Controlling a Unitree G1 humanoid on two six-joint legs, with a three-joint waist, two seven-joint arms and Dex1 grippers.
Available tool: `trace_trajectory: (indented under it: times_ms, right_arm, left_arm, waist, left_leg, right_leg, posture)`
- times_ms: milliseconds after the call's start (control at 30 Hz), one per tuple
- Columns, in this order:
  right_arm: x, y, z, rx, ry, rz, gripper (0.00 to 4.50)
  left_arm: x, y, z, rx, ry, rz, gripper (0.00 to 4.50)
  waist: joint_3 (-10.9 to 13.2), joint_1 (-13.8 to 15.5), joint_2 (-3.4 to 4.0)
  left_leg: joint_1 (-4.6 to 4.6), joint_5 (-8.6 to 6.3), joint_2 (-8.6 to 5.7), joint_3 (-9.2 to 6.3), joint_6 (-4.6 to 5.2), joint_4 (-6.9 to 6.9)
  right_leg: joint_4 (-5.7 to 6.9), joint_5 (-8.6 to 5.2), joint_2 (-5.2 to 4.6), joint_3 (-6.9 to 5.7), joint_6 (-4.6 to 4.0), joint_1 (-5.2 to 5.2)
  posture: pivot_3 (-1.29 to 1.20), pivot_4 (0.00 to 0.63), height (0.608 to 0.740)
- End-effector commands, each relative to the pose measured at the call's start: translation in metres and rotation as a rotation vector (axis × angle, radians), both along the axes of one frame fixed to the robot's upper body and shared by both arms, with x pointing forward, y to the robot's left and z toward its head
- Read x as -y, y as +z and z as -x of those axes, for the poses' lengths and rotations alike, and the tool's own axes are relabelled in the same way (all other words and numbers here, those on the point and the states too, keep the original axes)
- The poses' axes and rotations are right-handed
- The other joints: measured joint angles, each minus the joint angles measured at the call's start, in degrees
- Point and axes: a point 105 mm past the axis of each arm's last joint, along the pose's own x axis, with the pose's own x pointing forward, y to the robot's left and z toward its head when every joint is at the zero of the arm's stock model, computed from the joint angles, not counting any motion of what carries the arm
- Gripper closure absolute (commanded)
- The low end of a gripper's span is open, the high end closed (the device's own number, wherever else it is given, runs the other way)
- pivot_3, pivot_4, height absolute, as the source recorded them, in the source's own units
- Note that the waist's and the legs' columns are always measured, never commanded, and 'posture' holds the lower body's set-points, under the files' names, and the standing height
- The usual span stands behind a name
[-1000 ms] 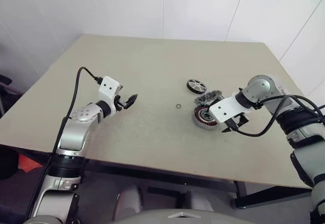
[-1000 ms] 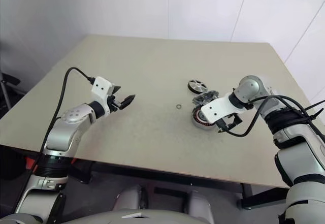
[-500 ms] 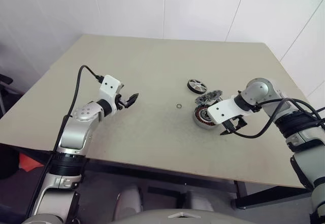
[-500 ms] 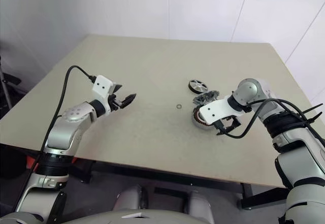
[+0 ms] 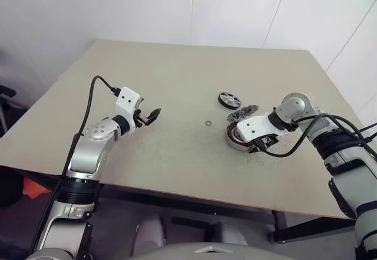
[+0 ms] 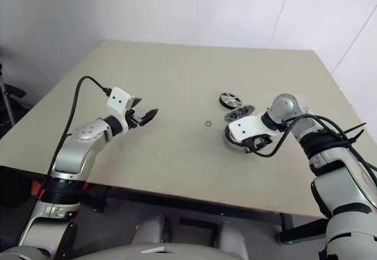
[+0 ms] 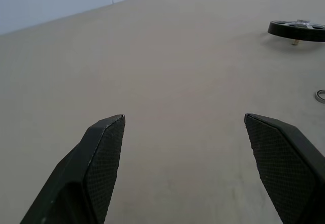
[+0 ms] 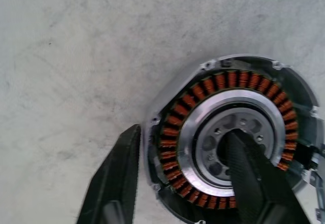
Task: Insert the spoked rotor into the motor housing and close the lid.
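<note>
Copper windings glow in a ring inside the housing (image 8: 231, 137), which lies open side up on the beige table (image 5: 177, 89), toward the robot's right and well back from the front edge. The right gripper (image 8: 185, 176) points steeply down onto it: one black finger (image 8: 118, 173) stands outside the rim on the bare tabletop, just beside the metal wall, and the other finger (image 8: 251, 170) reaches into the dark centre hole. So the jaws straddle one side of the wall and winding ring, partly apart. I cannot tell whether the pads actually press on the metal, so I would not call it a firm hold.

Just behind the housing, touching or nearly touching its far edge, lies the lid (image 5: 242, 113), its toothed side showing. A little farther back sits the rotor (image 5: 228, 100), black-rimmed with shiny spokes, flat on the table and apart from the other two. A tiny ring (image 5: 208, 122) lies alone to the left of the housing, between it and the left arm.

Over on the left, the left gripper (image 5: 152, 116) hangs above bare table, pointing roughly level toward the parts, well apart from them. Its two fingers are spread wide with nothing between them.
</note>
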Motion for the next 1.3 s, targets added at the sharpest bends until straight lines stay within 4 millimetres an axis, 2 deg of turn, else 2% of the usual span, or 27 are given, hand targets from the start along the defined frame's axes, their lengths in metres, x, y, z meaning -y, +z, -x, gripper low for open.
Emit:
trace_trajectory:
  times_ms: [33, 200, 300, 500, 600, 867, 1067, 1300]
  right_arm:
    - [-0.001, 0.011, -0.007, 0.053, -0.008, -0.021, 2.27]
    - [-0.007, 0.02, -0.003, 0.029, -0.027, -0.103, 2.27]
    - [-0.014, 0.03, 0.012, -0.096, -0.103, -0.2, 2.27]
    - [-0.024, 0.039, 0.044, -0.257, -0.188, -0.259, 2.27]
    - [-0.03, 0.036, 0.041, -0.258, -0.267, -0.276, 2.27]
    - [-0.043, 0.015, 0.013, -0.202, -0.568, -0.313, 2.27]
    - [-0.044, 0.013, 0.012, -0.207, -0.633, -0.294, 2.27]
    - [-0.049, 0.013, 0.011, -0.236, -0.672, -0.287, 2.27]
  left_arm:
    - [0.0, 0.013, -0.001, 0.055, -0.004, -0.002, 0.51]
    - [0.002, 0.012, -0.002, 0.055, -0.004, 0.002, 0.51]
    - [0.002, 0.011, 0.0, 0.053, -0.001, 0.005, 0.51]
    - [0.002, 0.008, 0.0, 0.048, 0.002, 0.007, 0.51]
    - [0.003, 0.008, 0.0, 0.048, -0.002, 0.007, 0.51]
    - [0.001, 0.009, -0.001, 0.05, -0.002, -0.006, 0.51]
    - [0.001, 0.008, 0.0, 0.048, 0.001, -0.013, 0.51]
    - [0.0, 0.006, 0.001, 0.045, 0.005, -0.016, 0.51]
  waist:
    - [0.0, -0.09, -0.04]
    - [0.0, -0.19, -0.04]
    - [0.0, -0.11, -0.04]
    - [0.01, 0.21, -0.02]
    - [0.01, -0.07, -0.01]
    - [-0.01, -0.23, -0.1]
    - [0.03, -0.27, -0.08]
    - [0.05, -0.18, -0.03]
  left_leg:
    - [0.03, 0.0, 0.01, -0.01, 0.0, 0.0]
    - [0.02, 0.0, 0.0, 0.0, 0.0, 0.01]
    - [0.01, 0.0, 0.01, 0.0, 0.0, 0.0]
    - [-0.06, -0.01, 0.0, 0.0, 0.02, -0.14]
    - [0.0, 0.0, 0.04, -0.01, -0.02, -0.23]
    - [0.2, 0.08, 0.02, -0.02, -0.15, -0.22]
    - [0.63, 0.09, -0.03, -0.02, -0.19, -0.25]
    - [0.85, 0.09, -0.19, -0.03, -0.19, -0.58]
  right_leg:
    - [-0.03, 0.0, 0.0, 0.0, 0.0, 0.03]
    - [-0.06, 0.0, 0.0, 0.01, 0.0, 0.0]
    - [-0.05, 0.0, 0.01, 0.01, 0.0, 0.0]
    - [-0.03, 0.01, 0.0, 0.01, 0.0, -0.07]
    - [-0.02, 0.0, 0.03, -0.03, 0.01, -0.07]
    - [-0.08, -0.09, 0.03, 0.0, 0.16, 0.06]
    - [-0.4, -0.28, 0.03, 0.04, 0.46, 0.38]
    - [-1.75, -0.28, 0.01, 0.02, 0.46, 1.2]
  posture:
    - [0.0, 0.0, 0.74]
    - [0.0, 0.0, 0.74]
    - [0.0, 0.0, 0.74]
    - [0.0, 0.0, 0.74]
    - [0.0, 0.0, 0.74]
    - [0.0, 0.0, 0.74]
    - [0.0, 0.0, 0.74]
    - [0.0, 0.0, 0.74]
